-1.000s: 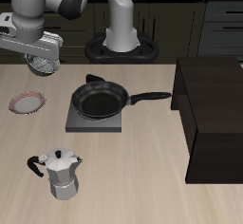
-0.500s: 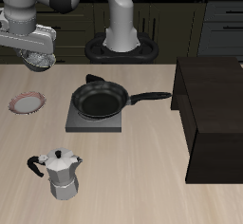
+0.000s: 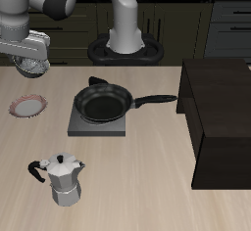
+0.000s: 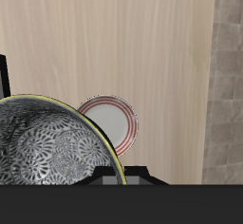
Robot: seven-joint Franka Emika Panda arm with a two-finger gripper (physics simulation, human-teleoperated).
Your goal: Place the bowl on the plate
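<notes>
Hand (image 3: 32,69) shifted sideways, clamped on bowl (image 4: 52,142), airborne; plate (image 4: 112,122) below, farther toward table front.

I am looking at a pale wooden table (image 3: 137,166) that is carrying the plate (image 3: 27,106), a grey square board (image 3: 98,123) under a frying pan (image 3: 104,102), a moka pot (image 3: 63,179) near the front edge, and a dark cabinet (image 3: 221,117).

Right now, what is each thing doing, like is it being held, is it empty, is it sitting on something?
bowl: held up in the air by the claw, not on the plate.
claw: shut on the bowl, above the table.
plate: flat on the table, empty.
frying pan: empty, sitting on the grey square board.
moka pot: upright on the table, lid closed.
</notes>
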